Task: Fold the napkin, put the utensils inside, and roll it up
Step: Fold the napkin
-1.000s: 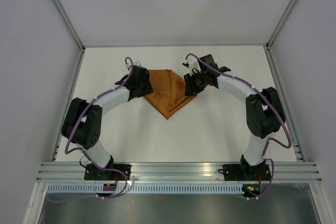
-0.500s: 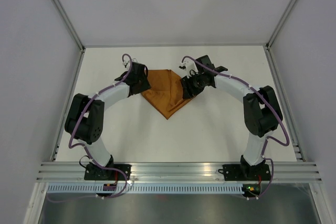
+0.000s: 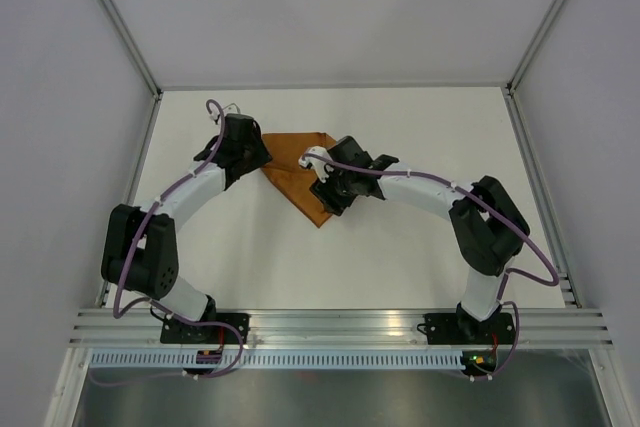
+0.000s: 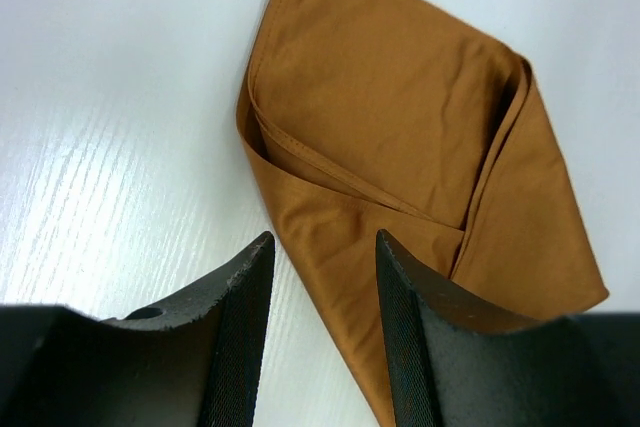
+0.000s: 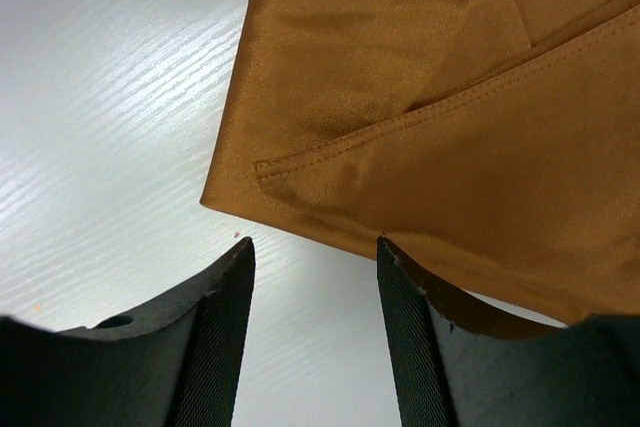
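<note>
The rust-orange napkin [image 3: 296, 159] lies folded into a pointed, layered shape on the white table, its tip toward the arms. In the left wrist view, the napkin [image 4: 400, 117] shows two flaps overlapping. My left gripper [image 3: 260, 161] is open at the napkin's left edge, and that edge runs between its fingers [image 4: 320, 337]. My right gripper [image 3: 322, 197] is open and empty low over the napkin's near right side. In the right wrist view it [image 5: 315, 337] hovers over bare table just off a folded corner of the napkin [image 5: 450, 97]. No utensils are in view.
The white table [image 3: 420, 247] is walled by grey panels at the left, back and right. An aluminium rail [image 3: 340, 327] with both arm bases runs along the near edge. Purple cables loop along both arms.
My right arm has swung left across the napkin, whose right corner now lies hidden under it, so the cloth looks narrower. My left gripper has moved left to the napkin's left edge.
</note>
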Controlling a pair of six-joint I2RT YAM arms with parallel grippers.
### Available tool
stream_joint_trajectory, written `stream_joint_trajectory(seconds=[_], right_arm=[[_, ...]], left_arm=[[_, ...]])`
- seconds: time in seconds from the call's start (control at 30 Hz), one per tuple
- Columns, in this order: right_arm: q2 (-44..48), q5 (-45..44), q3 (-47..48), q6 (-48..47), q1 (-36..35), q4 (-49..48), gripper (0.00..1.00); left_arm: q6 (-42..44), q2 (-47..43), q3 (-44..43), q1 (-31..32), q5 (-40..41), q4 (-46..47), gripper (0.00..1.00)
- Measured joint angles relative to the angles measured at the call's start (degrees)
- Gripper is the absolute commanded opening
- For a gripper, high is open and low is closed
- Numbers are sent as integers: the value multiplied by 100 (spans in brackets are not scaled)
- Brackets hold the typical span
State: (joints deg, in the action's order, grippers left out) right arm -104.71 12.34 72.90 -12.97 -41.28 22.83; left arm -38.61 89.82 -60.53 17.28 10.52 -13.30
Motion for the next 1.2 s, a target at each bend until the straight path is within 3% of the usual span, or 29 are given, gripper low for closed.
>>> stream_joint_trajectory(seconds=[0.33,0.7,0.8,1.0,1.2], right_arm=[[-26,-990,-63,-348,-833,-413,61],[-380,-1703,-66,-442,-935,-616,54],[-490,-1792,-66,-472,-935,-634,46],[-518,-1952,-66,-520,-935,-728,20],[-527,-1915,317,-435,-680,-494,9]], left_arm=[[2,-214,2,-50,-136,-9,51],[2,-214,59,-120,-256,-9,51],[2,-214,63,-120,-313,-7,51],[2,-214,96,-136,-330,9,51],[2,-214,116,-153,-365,17,50]])
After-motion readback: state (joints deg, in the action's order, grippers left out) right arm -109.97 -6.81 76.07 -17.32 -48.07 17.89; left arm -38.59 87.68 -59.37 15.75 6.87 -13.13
